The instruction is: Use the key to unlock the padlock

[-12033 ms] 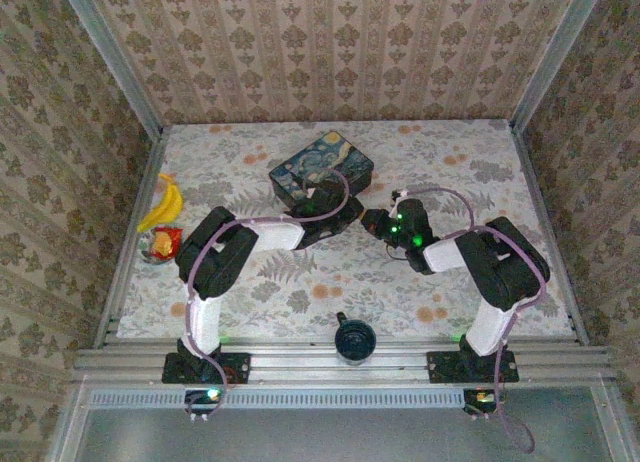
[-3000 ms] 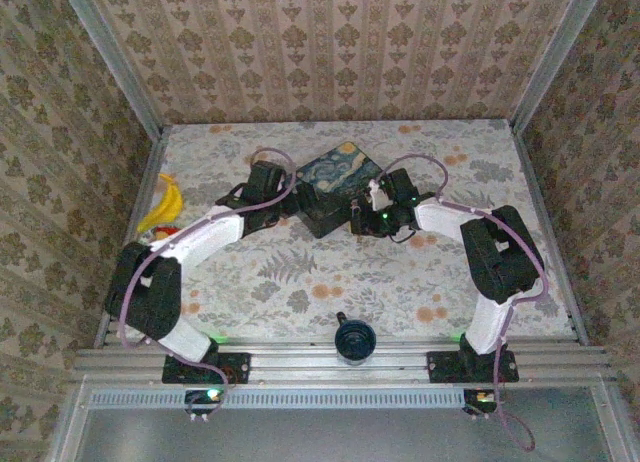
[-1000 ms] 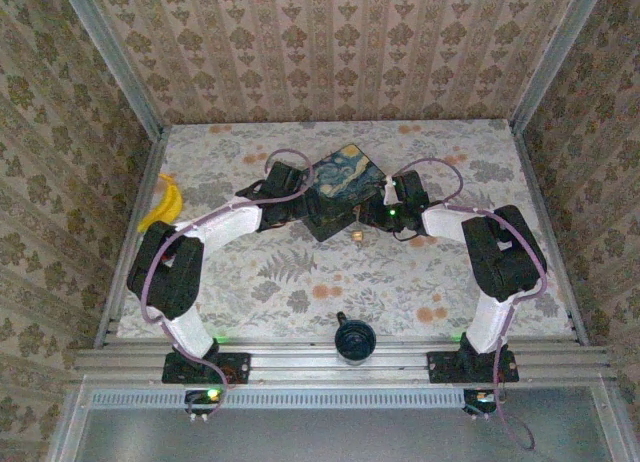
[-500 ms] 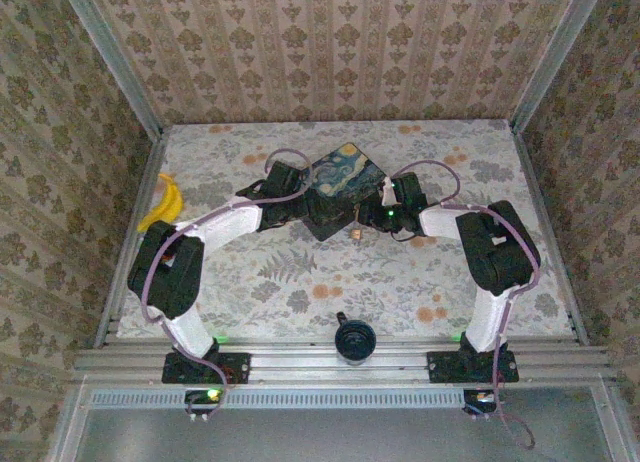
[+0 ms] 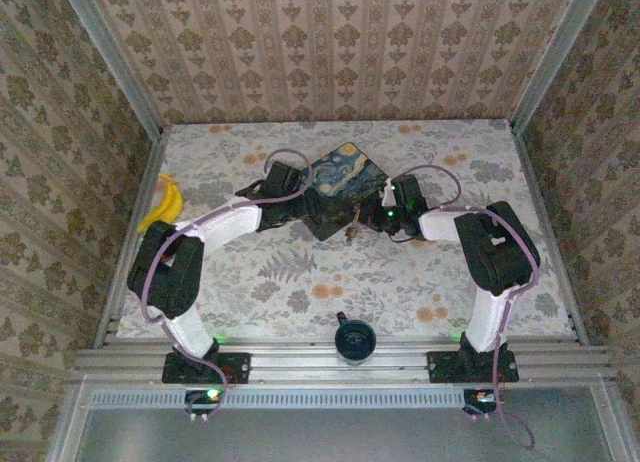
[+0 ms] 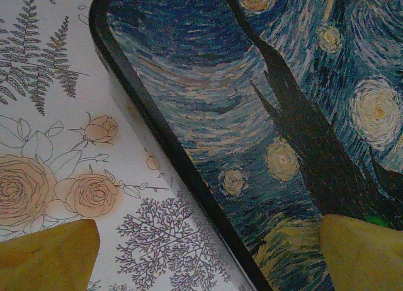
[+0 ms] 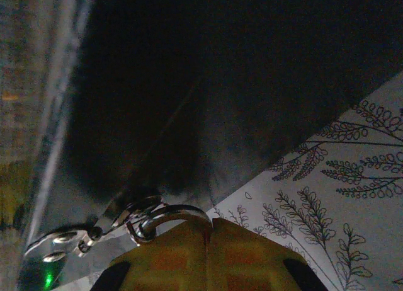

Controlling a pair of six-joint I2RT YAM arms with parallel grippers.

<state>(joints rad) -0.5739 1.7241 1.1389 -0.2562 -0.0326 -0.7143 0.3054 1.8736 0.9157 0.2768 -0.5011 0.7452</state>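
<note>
The dark blue swirly-sky box stands mid-table, turned cornerwise. A tiny brass padlock shows at its near right side, just ahead of my right gripper. In the right wrist view that gripper is shut, its yellow fingers pressed together on the padlock's silver shackle; the brass body is hidden behind them. Small silver links hang off a ring beside it; whether one is the key I cannot tell. My left gripper stands open astride the box's left edge.
A yellow banana lies by the left wall. A black round object sits at the near edge between the arm bases. Metal rails and patterned walls close in the floral table.
My right gripper has closed its fingers onto the silver shackle and come down a little. The brass padlock shifted slightly left. The left arm and box also moved.
</note>
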